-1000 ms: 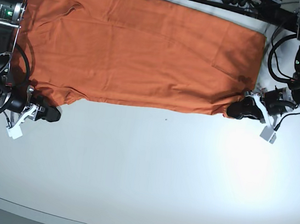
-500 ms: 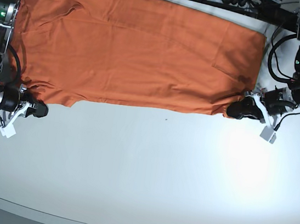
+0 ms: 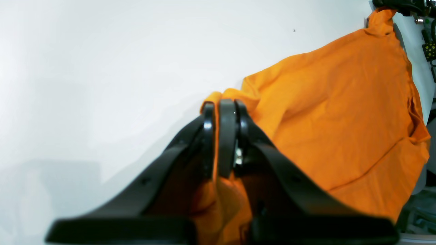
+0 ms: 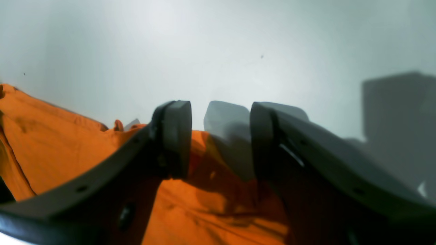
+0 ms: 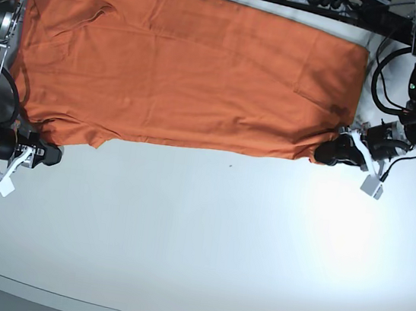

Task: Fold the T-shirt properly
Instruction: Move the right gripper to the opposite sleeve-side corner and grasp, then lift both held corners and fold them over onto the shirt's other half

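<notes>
Right gripper [image 5: 48, 154] slid left — jaws apart; T-shirt [image 5: 189, 69] flat.

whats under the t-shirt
The T-shirt lies flat on the white table, which shows around its near edge. Whatever sits beneath the cloth itself is covered. At one corner, the left tool pinches the fabric.

Both arms are black with looping black cables [image 5: 384, 67], white brackets [image 5: 373, 185] and curved black fingers [image 3: 226, 136].
</notes>
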Available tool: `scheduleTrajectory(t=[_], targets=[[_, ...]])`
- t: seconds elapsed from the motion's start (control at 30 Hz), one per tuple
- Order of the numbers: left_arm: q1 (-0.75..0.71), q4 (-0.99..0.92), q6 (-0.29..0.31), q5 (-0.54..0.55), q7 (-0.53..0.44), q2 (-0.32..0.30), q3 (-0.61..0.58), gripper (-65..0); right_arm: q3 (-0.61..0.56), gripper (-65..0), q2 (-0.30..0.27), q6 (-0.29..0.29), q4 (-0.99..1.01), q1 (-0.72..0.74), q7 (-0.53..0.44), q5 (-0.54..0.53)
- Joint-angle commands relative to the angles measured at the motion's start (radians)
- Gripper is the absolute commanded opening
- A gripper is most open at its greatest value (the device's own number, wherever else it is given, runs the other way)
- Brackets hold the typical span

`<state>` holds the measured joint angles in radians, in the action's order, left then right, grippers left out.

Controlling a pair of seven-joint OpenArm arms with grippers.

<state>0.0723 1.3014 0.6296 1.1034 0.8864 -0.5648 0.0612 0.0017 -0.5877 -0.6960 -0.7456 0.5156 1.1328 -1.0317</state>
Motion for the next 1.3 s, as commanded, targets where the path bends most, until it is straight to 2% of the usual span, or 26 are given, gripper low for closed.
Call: scheduleTrajectory(t=[0.0, 0.13, 0.27, 0.6, 0.73, 0.8, 0.83, 0.93, 1.13, 1.27], targets=[[0.017, 0.015, 0.007, 0.024, -0.018, -0.018, 0.010, -65.0, 0.005, -34.1, -0.031, -0.002, -0.012, 0.028, -0.002, -0.019], [0.017, 0.015, 0.007, 0.023, -0.018, -0.018, 0.010, -65.0, 0.005, -34.1, -0.053, -0.002, -0.012, 0.028, 0.005, -0.050], [0.017, 0.015, 0.007, 0.024, -0.018, -0.018, 0.010, -65.0, 0.005, -34.1, -0.075, -0.002, -0.012, 0.026, 0.058, -0.106], [0.017, 0.015, 0.008, 0.024, -0.018, -0.018, 0.010, -65.0, 0.005, -34.1, -0.072, -0.002, -0.012, -0.016, 0.053, -0.123], [0.017, 0.015, 0.007, 0.024, -0.018, -0.018, 0.010, -65.0, 0.005, -35.0, -0.064, -0.002, -0.012, -0.042, 0.009, -0.118], [0.017, 0.015, 0.008, 0.024, -0.018, -0.018, 0.010, -65.0, 0.005, -38.0, -0.063, -0.002, -0.012, -0.054, -0.029, -0.097], [0.017, 0.015, 0.008, 0.024, -0.018, -0.018, 0.010, -65.0, 0.005, -42.0, -0.061, -0.002, -0.012, -0.057, -0.061, -0.072], [0.017, 0.015, 0.008, 0.024, -0.018, -0.018, 0.010, -65.0, 0.005, -65.0, -0.062, -0.002, -0.012, -0.056, -0.146, -0.003], [0.018, 0.015, 0.019, 0.024, -0.018, -0.018, 0.010, -65.0, 0.005, -65.0, -0.064, -0.002, -0.022, -0.029, -0.129, -0.026], [0.029, 0.015, 0.068, 0.025, -0.018, -0.023, 0.011, -65.0, 0.005, -65.0, -0.072, -0.002, -0.074, -0.031, -0.027, -0.130]])
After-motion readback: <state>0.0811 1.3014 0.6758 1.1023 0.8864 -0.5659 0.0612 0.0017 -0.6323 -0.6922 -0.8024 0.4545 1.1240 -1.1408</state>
